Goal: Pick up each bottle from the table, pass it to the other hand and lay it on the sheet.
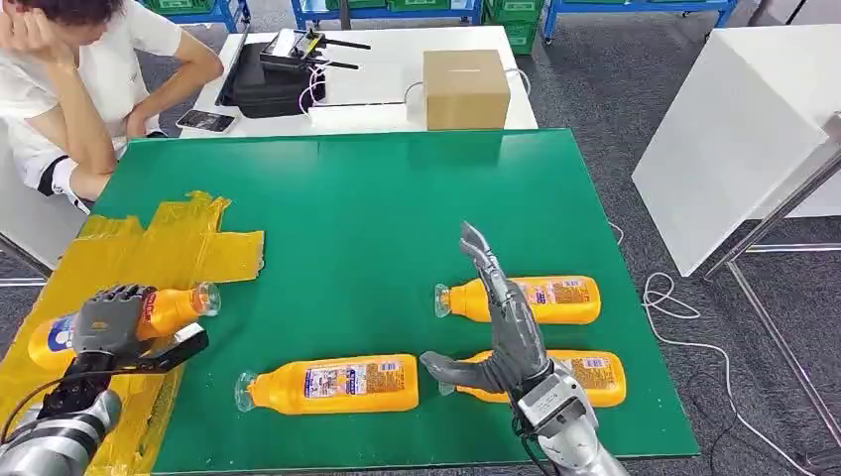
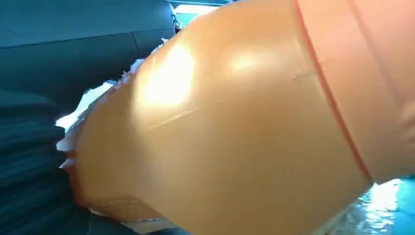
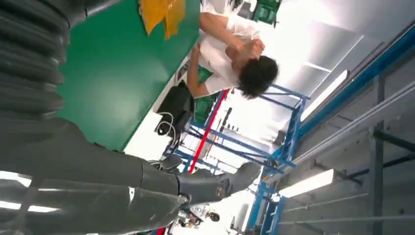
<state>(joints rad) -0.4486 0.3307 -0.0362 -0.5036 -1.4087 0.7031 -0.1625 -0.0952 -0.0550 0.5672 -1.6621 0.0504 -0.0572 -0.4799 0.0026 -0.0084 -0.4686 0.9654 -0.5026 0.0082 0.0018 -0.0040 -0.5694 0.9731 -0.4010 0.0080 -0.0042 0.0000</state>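
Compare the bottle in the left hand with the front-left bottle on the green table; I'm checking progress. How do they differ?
The held bottle is gripped by the left hand above the yellow sheet; the front-left bottle lies free on the green table. The held one points its neck toward the table's far right; the other's neck points left. Both are orange with labels and have clear caps.

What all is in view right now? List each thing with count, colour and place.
bottles on table: three, orange, lying on the green table, one front left of centre, two on the right.
held bottle: one, orange, over the sheet.
sheet: one, yellow, table's left.
table: one, green.
cardboard box: one, brown, white desk behind.
black case: one, same desk.
person: one, white shirt, seated far left.
left hand: grips the held bottle.
right hand: fingers spread, above the bottles.
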